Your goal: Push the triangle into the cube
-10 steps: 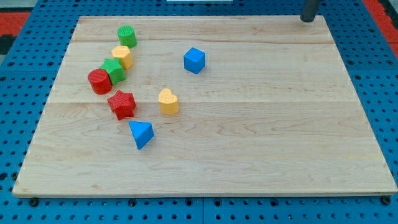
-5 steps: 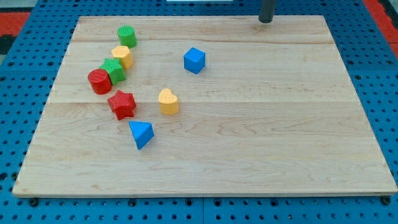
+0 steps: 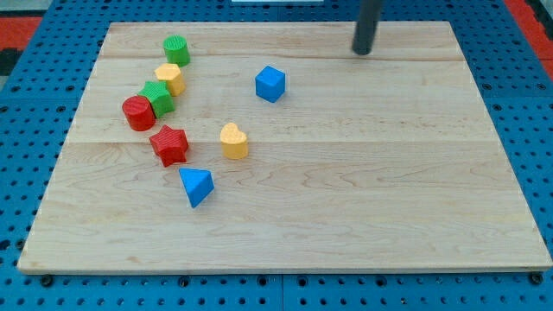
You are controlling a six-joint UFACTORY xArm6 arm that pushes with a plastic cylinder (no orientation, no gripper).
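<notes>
A blue triangle (image 3: 197, 186) lies on the wooden board (image 3: 363, 190) at the lower left. A blue cube (image 3: 270, 83) sits higher up, left of the board's middle. My tip (image 3: 361, 52) is near the board's top edge, right of the cube and far up and right of the triangle. It touches no block.
A yellow heart (image 3: 232, 141) lies between triangle and cube. A red star (image 3: 169, 144) sits just above the triangle. A red cylinder (image 3: 137, 113), a green block (image 3: 158, 98), a yellow block (image 3: 170, 79) and a green cylinder (image 3: 176, 50) cluster at the upper left.
My tip has moved from the board's top right corner to the left and a little down onto the board. No block has moved.
</notes>
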